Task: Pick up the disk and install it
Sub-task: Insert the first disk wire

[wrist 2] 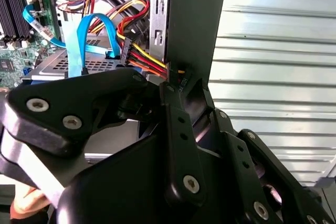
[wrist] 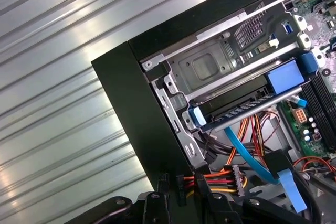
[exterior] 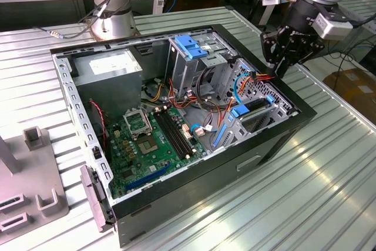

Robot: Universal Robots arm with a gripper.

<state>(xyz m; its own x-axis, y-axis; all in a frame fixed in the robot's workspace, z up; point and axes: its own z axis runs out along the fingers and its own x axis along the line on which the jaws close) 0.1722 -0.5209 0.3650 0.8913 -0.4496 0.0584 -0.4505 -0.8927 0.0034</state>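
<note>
The disk (exterior: 254,106) sits edge-on in the drive bay at the corner of the open computer case (exterior: 276,145) nearest the exterior view's right, between blue rails. In the first wrist view the disk (wrist: 233,98) shows as a dark strip above a blue rail (wrist: 252,106). My gripper (exterior: 281,66) hangs just above the case's wall on that side, beyond the bay. Its black fingers (wrist: 163,195) are part open around a black power connector (wrist: 181,184) with red, orange and yellow wires, also seen at the fingertips as the connector (wrist 2: 177,76) in the second wrist view.
A blue data cable (wrist 2: 86,40) loops over perforated metal inside the case. A blue latch (exterior: 189,45) tops the tall drive cage, a grey power supply (exterior: 108,69) sits at the back, and the motherboard (exterior: 153,139) lies low. Ribbed metal table (exterior: 305,192) surrounds the case.
</note>
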